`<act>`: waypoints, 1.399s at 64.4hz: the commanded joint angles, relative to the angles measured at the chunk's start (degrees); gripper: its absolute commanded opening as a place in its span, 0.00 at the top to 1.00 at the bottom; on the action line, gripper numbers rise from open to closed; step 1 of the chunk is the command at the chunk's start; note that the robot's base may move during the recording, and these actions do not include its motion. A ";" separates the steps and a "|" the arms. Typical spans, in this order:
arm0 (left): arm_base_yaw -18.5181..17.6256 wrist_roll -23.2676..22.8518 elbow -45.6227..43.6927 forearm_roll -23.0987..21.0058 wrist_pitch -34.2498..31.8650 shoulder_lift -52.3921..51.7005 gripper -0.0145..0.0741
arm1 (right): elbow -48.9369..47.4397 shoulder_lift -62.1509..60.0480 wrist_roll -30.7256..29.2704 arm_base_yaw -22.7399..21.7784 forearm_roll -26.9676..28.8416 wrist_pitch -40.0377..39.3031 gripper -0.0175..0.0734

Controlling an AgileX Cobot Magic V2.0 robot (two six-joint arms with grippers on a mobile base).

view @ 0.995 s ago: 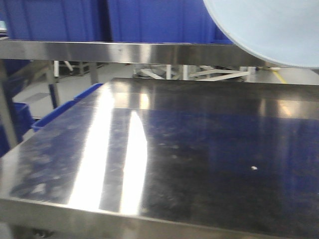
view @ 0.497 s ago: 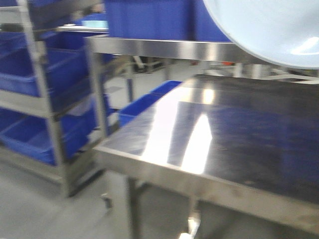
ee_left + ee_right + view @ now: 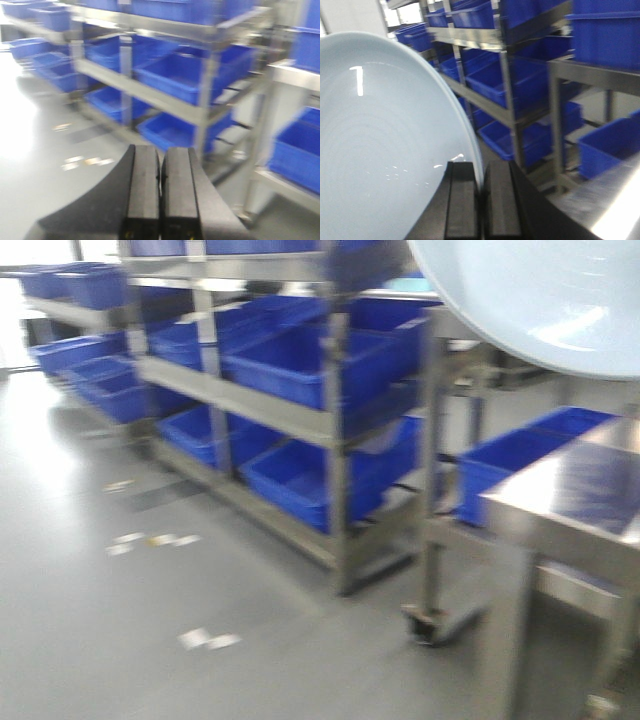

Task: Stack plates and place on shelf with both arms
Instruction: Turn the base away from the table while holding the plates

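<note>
A pale blue-white plate fills the top right of the front view, held up in the air. In the right wrist view my right gripper is shut on the rim of that plate, which stands on edge to the left of the fingers. Only one plate is held. My left gripper is shut and empty, pointing ahead at the shelf. The steel shelf with blue crates stands ahead at centre-left.
The steel table's corner is at the right, with a blue crate beside it. A caster wheel stands on the grey floor. More blue crates sit on a rack at the right.
The view has swung left from the dark steel tabletop to the shelf with blue crates and the open floor. The plate stays at the top right of the view.
</note>
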 commanded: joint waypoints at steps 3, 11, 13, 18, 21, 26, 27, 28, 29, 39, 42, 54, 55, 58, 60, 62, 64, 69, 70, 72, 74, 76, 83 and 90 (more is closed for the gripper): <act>0.01 -0.38 -1.71 -0.36 -4.87 -0.04 0.74 | -1.85 -0.07 -0.30 -0.25 0.15 -5.06 0.75; 0.01 -0.38 -1.71 -0.36 -4.87 -0.04 0.74 | -1.85 -0.07 -0.30 -0.25 0.15 -5.06 0.75; 0.01 -0.38 -1.71 -0.36 -4.87 -0.04 0.74 | -1.85 -0.07 -0.30 -0.25 0.15 -5.06 0.75; 0.01 -0.38 -1.71 -0.36 -4.87 -0.04 0.74 | -1.85 -0.07 -0.30 -0.25 0.15 -5.06 0.75; 0.01 -0.38 -1.71 -0.36 -4.87 -0.04 0.74 | -1.85 -0.07 -0.30 -0.25 0.15 -5.06 0.75; 0.01 -0.38 -1.71 -0.36 -4.87 -0.04 0.74 | -1.85 -0.07 -0.30 -0.25 0.15 -5.06 0.75; 0.01 -0.38 -1.71 -0.36 -4.87 -0.04 0.74 | -1.85 -0.07 -0.30 -0.25 0.15 -5.06 0.75; 0.01 -0.38 -1.71 -0.36 -4.87 -0.04 0.74 | -1.85 -0.07 -0.30 -0.25 0.15 -5.06 0.75; 0.01 -0.38 -1.71 -0.36 -4.87 -0.04 0.74 | -1.85 -0.07 -0.30 -0.25 0.15 -5.06 0.75; 0.01 -0.38 -1.71 -0.36 -4.87 -0.04 0.74 | -1.85 -0.07 -0.30 -0.25 0.15 -5.06 0.75; 0.01 -0.38 -1.71 -0.36 -4.87 -0.04 0.74 | -1.85 -0.07 -0.30 -0.25 0.15 -5.06 0.75; 0.01 -0.38 -1.71 -0.36 -4.87 -0.04 0.74 | -1.85 -0.07 -0.30 -0.25 0.15 -5.06 0.75; 0.01 -0.38 -1.71 -0.36 -4.87 -0.04 0.74 | -1.85 -0.07 -0.30 -0.25 0.15 -5.06 0.75; 0.01 -0.38 -1.71 -0.36 -4.87 -0.04 0.74 | -1.85 -0.07 -0.30 -0.25 0.15 -5.06 0.75; 0.01 -0.38 -1.71 -0.36 -4.87 -0.04 0.74 | -1.85 -0.07 -0.30 -0.25 0.15 -5.06 0.75; 0.01 -0.38 -1.71 -0.36 -4.87 -0.04 0.74 | -1.85 -0.07 -0.30 -0.25 0.15 -5.06 0.75; 0.01 -0.38 -1.71 -0.36 -4.87 -0.04 0.74 | -1.85 -0.07 -0.30 -0.25 0.15 -5.06 0.75; 0.01 -0.38 -1.71 -0.36 -4.87 -0.04 0.74 | -1.85 -0.07 -0.30 -0.25 0.15 -5.06 0.75; 0.01 -0.38 -1.71 -0.36 -4.87 -0.04 0.74 | -1.85 -0.07 -0.30 -0.25 0.15 -5.06 0.75; 0.01 -0.38 -1.71 -0.36 -4.87 -0.04 0.74 | -1.85 -0.07 -0.30 -0.25 0.15 -5.06 0.75; 0.01 -0.38 -1.71 -0.36 -4.87 -0.04 0.74 | -1.85 -0.07 -0.30 -0.25 0.15 -5.06 0.75; 0.01 -0.38 -1.71 -0.36 -4.87 -0.04 0.74 | -1.85 -0.07 -0.30 -0.25 0.15 -5.06 0.75; 0.01 -0.38 -1.71 -0.36 -4.87 -0.04 0.74 | -1.85 -0.07 -0.30 -0.25 0.15 -5.06 0.75; 0.01 -0.38 -1.71 -0.36 -4.87 -0.04 0.74 | -1.85 -0.07 -0.30 -0.25 0.15 -5.06 0.75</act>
